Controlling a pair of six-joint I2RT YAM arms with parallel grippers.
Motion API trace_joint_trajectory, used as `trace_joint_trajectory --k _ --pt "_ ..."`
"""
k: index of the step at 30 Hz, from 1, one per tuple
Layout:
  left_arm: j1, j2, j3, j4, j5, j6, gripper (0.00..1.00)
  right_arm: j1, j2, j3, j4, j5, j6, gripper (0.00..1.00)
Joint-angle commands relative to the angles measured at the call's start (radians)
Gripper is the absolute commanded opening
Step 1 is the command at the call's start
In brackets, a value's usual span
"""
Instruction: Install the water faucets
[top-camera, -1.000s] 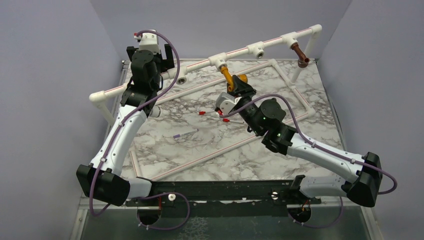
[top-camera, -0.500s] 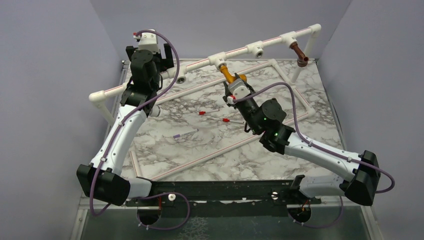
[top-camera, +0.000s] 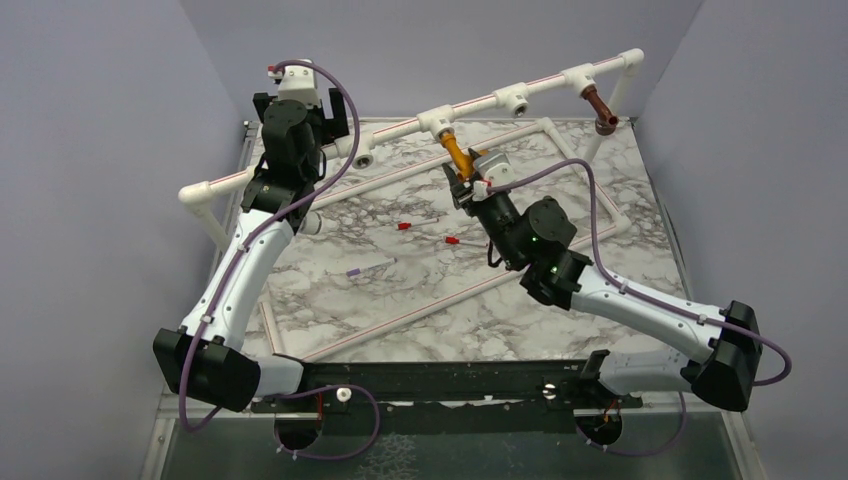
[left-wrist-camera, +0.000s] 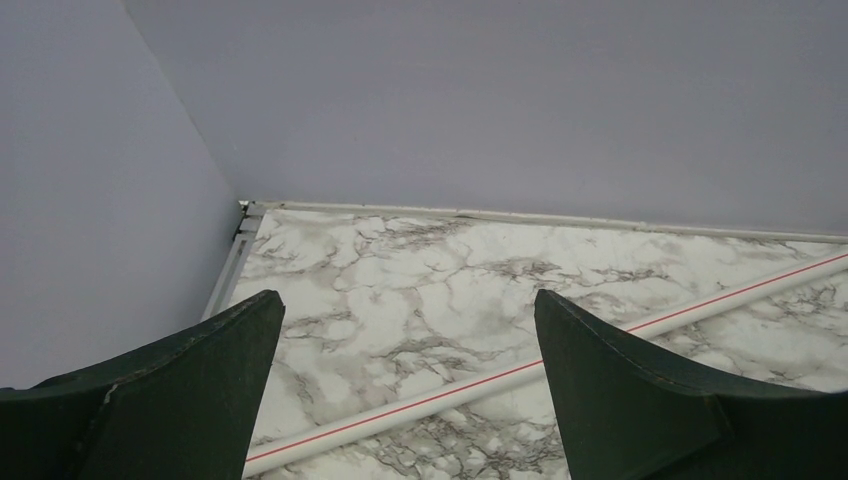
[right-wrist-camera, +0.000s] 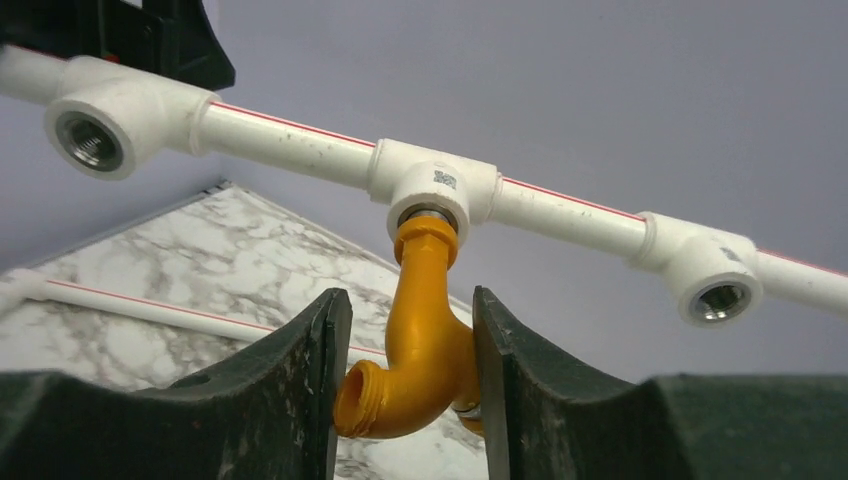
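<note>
The marble-patterned tabletop (top-camera: 420, 300) carries a long white plastic pipe rail (top-camera: 475, 108). Near its left end the left pincer (left-wrist-camera: 405, 330) gapes wide. The right pincer (right-wrist-camera: 412, 335) clamps the orange-yellow plastic faucet (right-wrist-camera: 425, 300) under its middle tee. The dark brown faucet (top-camera: 600, 108) hangs near its right end.

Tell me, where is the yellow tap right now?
In the top view, the orange-yellow faucet sits back centre, hanging from the middle white tee of the raised pipe. The right tool is closed around it.
</note>
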Motion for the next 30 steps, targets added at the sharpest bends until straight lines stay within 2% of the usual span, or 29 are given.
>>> trace_joint_trajectory --k 1,4,10,18,24,30 --pt "-0.022 0.042 -0.051 -0.162 0.035 -0.016 0.97 0.000 -0.059 0.014 -0.046 -0.089 0.251 0.51" --pt "-0.022 0.043 -0.051 -0.162 0.035 -0.016 0.96 0.000 -0.098 0.026 -0.107 -0.148 0.171 0.71" --pt "-0.022 0.043 -0.051 -0.162 0.034 -0.016 0.97 0.000 -0.175 0.073 -0.268 -0.220 0.006 0.84" --pt "-0.020 0.045 -0.051 -0.163 0.037 -0.016 0.96 -0.001 -0.233 0.098 -0.462 -0.306 -0.238 0.86" --pt "-0.020 0.049 -0.051 -0.162 0.042 -0.019 0.97 -0.001 -0.238 0.051 -0.457 -0.366 -0.482 0.84" --pt "-0.019 0.051 -0.051 -0.164 0.044 -0.020 0.97 0.000 -0.184 0.022 -0.385 -0.332 -0.668 0.81"
